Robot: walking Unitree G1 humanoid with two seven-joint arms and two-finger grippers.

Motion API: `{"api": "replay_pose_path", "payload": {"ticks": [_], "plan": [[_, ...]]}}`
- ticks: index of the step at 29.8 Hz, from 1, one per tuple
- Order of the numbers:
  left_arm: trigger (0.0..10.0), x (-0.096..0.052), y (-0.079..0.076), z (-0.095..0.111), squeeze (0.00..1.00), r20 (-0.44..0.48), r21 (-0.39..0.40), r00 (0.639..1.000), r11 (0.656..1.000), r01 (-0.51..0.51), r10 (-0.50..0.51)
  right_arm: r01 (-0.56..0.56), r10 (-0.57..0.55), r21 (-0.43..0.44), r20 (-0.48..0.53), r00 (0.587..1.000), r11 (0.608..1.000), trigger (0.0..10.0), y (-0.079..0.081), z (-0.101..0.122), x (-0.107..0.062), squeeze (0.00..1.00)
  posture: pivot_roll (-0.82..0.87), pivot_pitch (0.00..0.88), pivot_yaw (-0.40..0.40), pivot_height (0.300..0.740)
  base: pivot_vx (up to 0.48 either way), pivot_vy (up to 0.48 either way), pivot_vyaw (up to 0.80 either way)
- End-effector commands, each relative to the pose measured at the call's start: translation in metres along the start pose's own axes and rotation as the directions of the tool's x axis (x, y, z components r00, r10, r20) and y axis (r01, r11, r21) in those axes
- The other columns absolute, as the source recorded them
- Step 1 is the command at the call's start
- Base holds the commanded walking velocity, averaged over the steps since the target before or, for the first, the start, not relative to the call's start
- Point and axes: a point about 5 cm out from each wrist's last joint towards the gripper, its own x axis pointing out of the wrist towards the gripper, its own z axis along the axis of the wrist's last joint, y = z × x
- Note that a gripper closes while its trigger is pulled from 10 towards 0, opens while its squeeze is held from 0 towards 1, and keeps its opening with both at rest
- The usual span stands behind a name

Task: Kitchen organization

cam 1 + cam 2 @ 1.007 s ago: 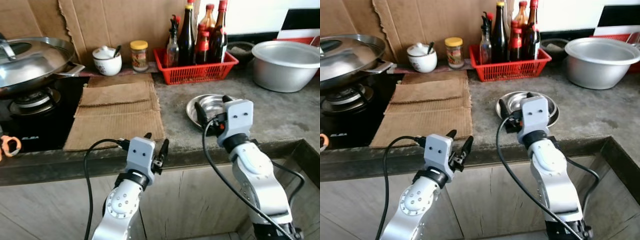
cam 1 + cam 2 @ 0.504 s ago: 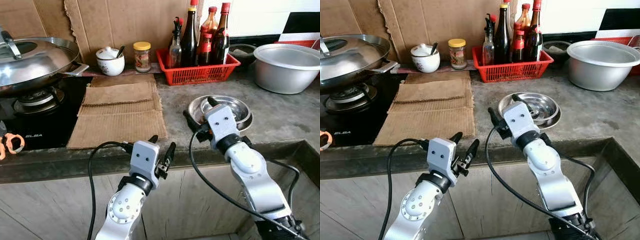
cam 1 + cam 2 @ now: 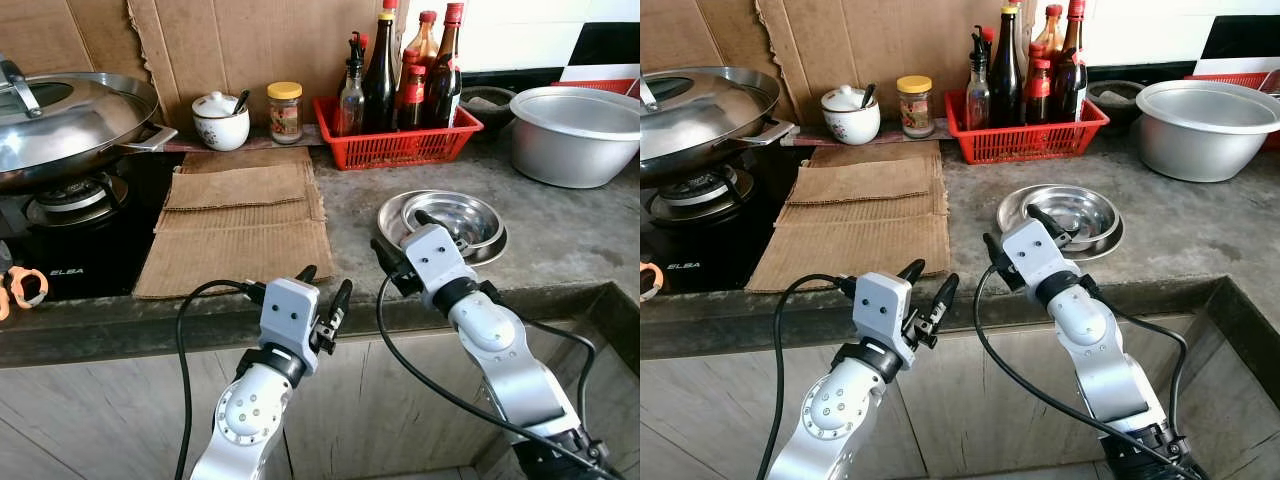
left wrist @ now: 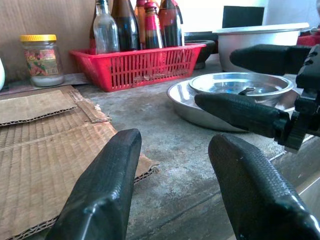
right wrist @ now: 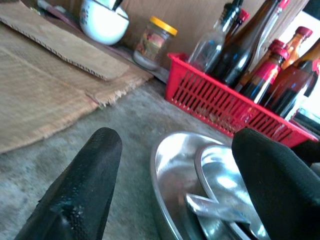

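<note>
The stacked steel dishes (image 3: pixel 445 218) sit on the grey counter (image 3: pixel 560 235) near its front edge, to the right of the cardboard sheets (image 3: pixel 240 215) — two round dishes, a smaller one nested in a wider one, with what looks like a small utensil lying inside. They lie straight ahead of the right gripper (image 3: pixel 398 240), whose two black fingers are spread wide, one over the near rim of the stack and the other out to its left side above bare counter; being round, the dishes offer no long axis, only a rim to pinch. The right arm is plainly the nearer. The left gripper (image 3: pixel 322 293) hovers at the counter's front edge by the corner of the cardboard, fingers also parted and holding nothing. Further back stand one red basket (image 3: pixel 395 143) with about six bottles, one yellow-lidded jar (image 3: pixel 284 111), one white lidded pot (image 3: pixel 220 120), one large steel bowl (image 3: pixel 575 120), and one lidded wok (image 3: pixel 70 125) on the stove.
</note>
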Motion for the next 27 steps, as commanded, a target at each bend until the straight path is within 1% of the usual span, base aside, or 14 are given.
{"api": "replay_pose_path", "payload": {"ticks": [1,7,15,18,19,20,21,22,27], "plan": [[10.0,0.001,-0.001,0.006,0.00,0.028,0.002,1.000,1.000,0.002,-0.002,0.020,-0.020,-0.008,-0.005,1.000,1.000,10.0,-0.005,-0.003,0.000,0.00,0.04,0.044,-0.019,0.740,0.000,0.000,0.00],[10.0,0.003,-0.001,0.011,0.00,0.048,0.000,0.999,1.000,0.001,-0.001,0.033,-0.034,-0.020,-0.030,0.999,0.999,10.0,-0.008,-0.008,0.000,0.00,0.04,0.045,-0.018,0.740,0.000,0.000,0.00],[10.0,0.004,-0.001,0.011,0.00,0.049,0.002,0.999,1.000,0.002,-0.002,0.052,-0.053,-0.032,-0.045,0.998,0.998,10.0,-0.013,-0.012,0.001,0.00,0.03,0.046,-0.018,0.740,0.000,0.000,0.00],[10.0,0.004,-0.001,0.011,0.00,0.049,0.002,0.999,1.000,0.001,-0.001,0.051,-0.053,-0.026,-0.052,0.997,0.998,10.0,-0.011,-0.013,0.002,0.00,0.03,0.046,-0.018,0.740,0.000,0.000,0.00],[10.0,0.004,-0.001,0.011,0.00,0.050,0.003,0.999,1.000,0.001,-0.001,0.050,-0.051,-0.025,-0.056,0.997,0.998,9.3,-0.010,-0.014,0.002,0.00,0.03,0.046,-0.018,0.740,0.000,0.000,0.00],[10.0,0.004,-0.001,0.011,0.00,0.050,0.003,0.999,1.000,0.000,-0.001,0.049,-0.050,-0.026,-0.056,0.997,0.998,9.3,-0.010,-0.014,0.002,0.00,0.03,0.046,-0.018,0.740,0.000,0.000,0.00],[10.0,0.004,-0.001,0.011,0.00,0.050,0.003,0.999,1.000,0.000,0.000,0.052,-0.054,-0.025,-0.055,0.997,0.998,4.2,-0.010,-0.013,0.002,0.00,0.04,0.046,-0.019,0.740,0.000,0.000,0.00],[10.0,0.004,-0.001,0.011,0.00,0.050,0.003,0.999,1.000,-0.001,0.001,0.051,-0.052,-0.025,-0.054,0.997,0.998,0.0,-0.010,-0.013,0.002,0.00,0.04,0.046,-0.019,0.740,0.000,0.000,0.00],[10.0,0.004,-0.001,0.011,0.00,0.048,0.004,0.999,1.000,-0.003,0.003,0.054,-0.055,-0.025,-0.049,0.997,0.998,0.0,-0.011,-0.012,0.003,0.00,0.03,0.047,-0.017,0.740,0.000,0.000,0.00]]}}
